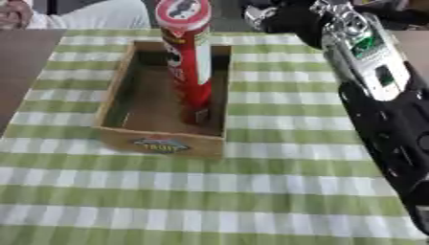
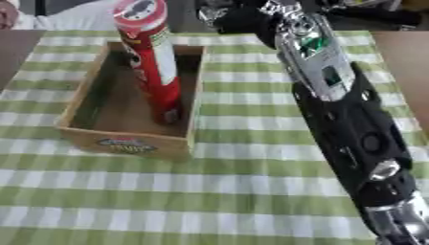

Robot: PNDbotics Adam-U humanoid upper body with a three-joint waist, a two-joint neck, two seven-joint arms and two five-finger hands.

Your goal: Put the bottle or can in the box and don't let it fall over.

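Note:
A tall red can (image 1: 189, 57) with a white-rimmed lid stands upright inside the wooden box (image 1: 161, 139), close to its right wall and towards the near end. My right arm (image 2: 335, 95) reaches in from the lower right towards the far edge of the table. Its hand (image 2: 224, 17) is dark and blurred, to the right of the can's top and apart from it, with a gap between them. Nothing shows in that hand. My left hand is in neither view.
The box has a label on its front wall and sits on a green and white checked cloth (image 1: 251, 191). Bare brown tabletop (image 1: 21, 62) shows beyond the cloth's left edge. My right arm lies over the right side of the cloth.

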